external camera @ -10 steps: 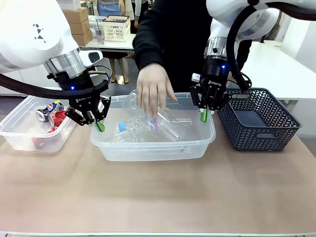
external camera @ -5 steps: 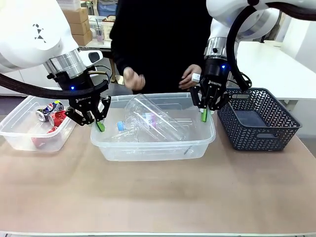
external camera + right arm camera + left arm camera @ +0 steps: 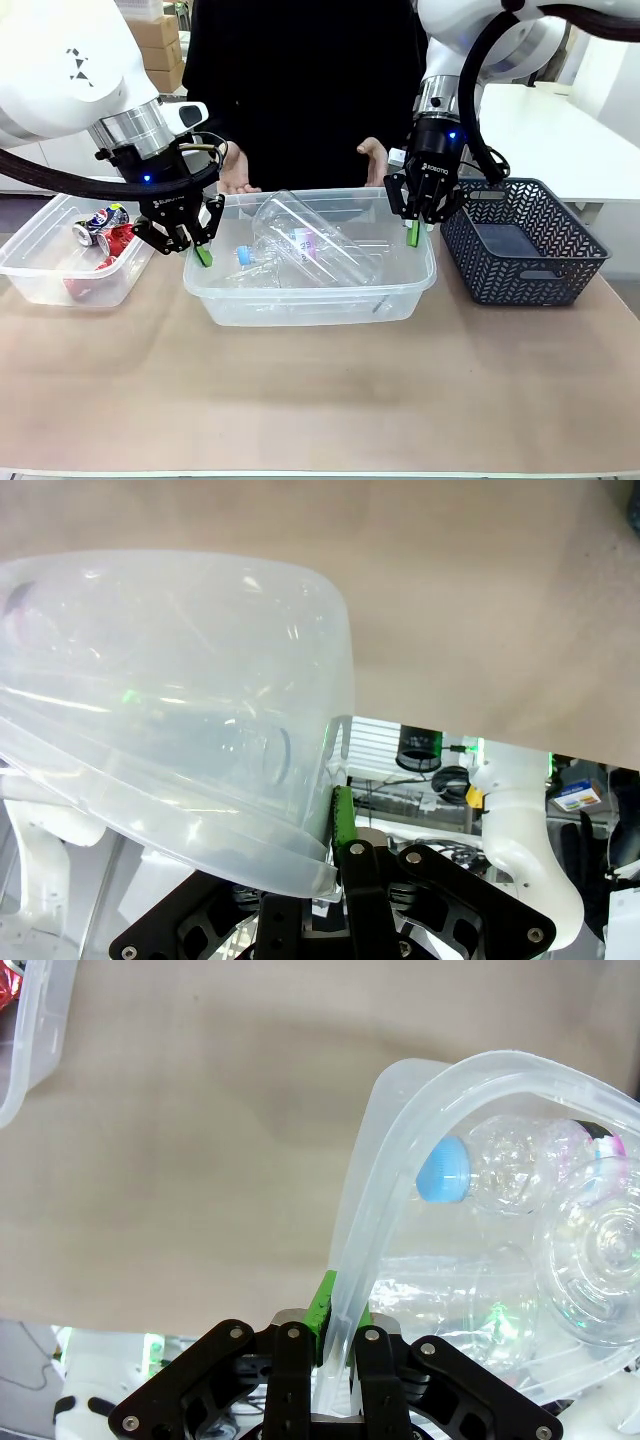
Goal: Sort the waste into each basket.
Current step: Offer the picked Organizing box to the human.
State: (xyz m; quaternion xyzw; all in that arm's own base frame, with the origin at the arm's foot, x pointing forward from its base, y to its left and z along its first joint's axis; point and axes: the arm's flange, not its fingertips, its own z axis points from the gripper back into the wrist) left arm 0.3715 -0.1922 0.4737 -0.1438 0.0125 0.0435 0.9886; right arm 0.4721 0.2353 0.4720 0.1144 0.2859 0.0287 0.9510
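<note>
While pinched at opposite rims by left claw [image 3: 203, 254] and right claw [image 3: 412, 234], both clamped: middle basket [image 3: 310, 300], centre frame, steadied for bottles [image 3: 300, 250].

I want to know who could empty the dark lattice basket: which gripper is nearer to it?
Right. The right gripper is shut on the clear tub's right rim, just beside the dark lattice basket. The left gripper is shut on the tub's left rim, the whole tub away.
</note>
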